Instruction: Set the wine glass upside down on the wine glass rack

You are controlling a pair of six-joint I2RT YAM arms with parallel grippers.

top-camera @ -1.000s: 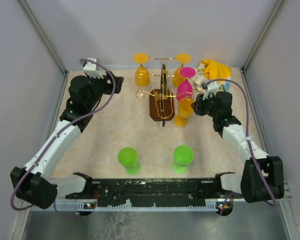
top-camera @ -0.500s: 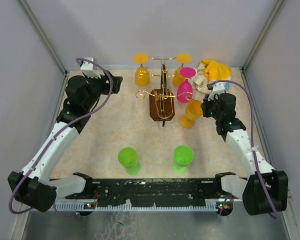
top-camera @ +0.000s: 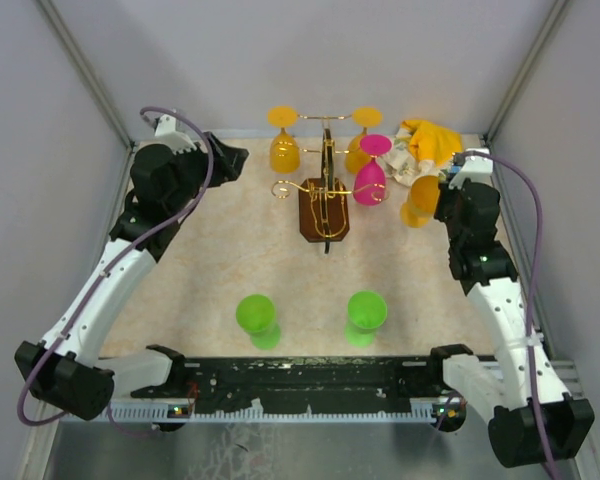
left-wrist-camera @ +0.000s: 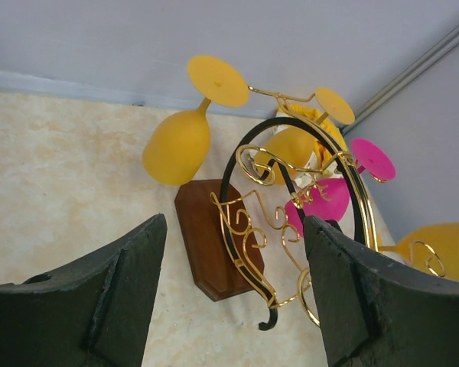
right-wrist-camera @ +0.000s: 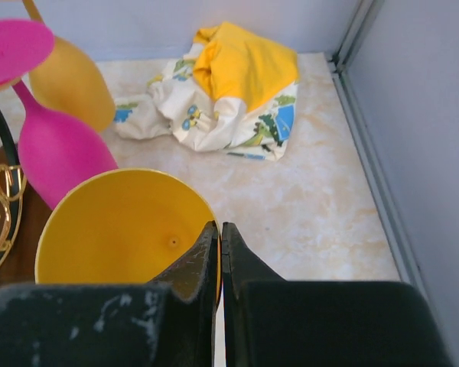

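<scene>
The wine glass rack (top-camera: pixel 325 190) is a gold wire stand on a dark brown wooden base (top-camera: pixel 323 212); it also shows in the left wrist view (left-wrist-camera: pixel 249 229). Two yellow glasses (top-camera: pixel 284 152) and a pink glass (top-camera: pixel 369 183) hang upside down on it. My right gripper (top-camera: pixel 435 195) is shut on the rim of a yellow wine glass (top-camera: pixel 418 203), lifted off the table to the right of the rack; in the right wrist view (right-wrist-camera: pixel 220 229) one finger is inside the bowl (right-wrist-camera: pixel 115 229). My left gripper (top-camera: pixel 235 160) is open and empty, left of the rack.
Two green glasses (top-camera: pixel 255 315) (top-camera: pixel 366 312) stand upright near the front. A crumpled yellow and white cloth (top-camera: pixel 427 140) lies at the back right corner, behind the held glass. Grey walls close in the table on three sides.
My right gripper has lifted the yellow glass off the table and carried it right and back, away from the rack. My left gripper has shifted slightly back.
</scene>
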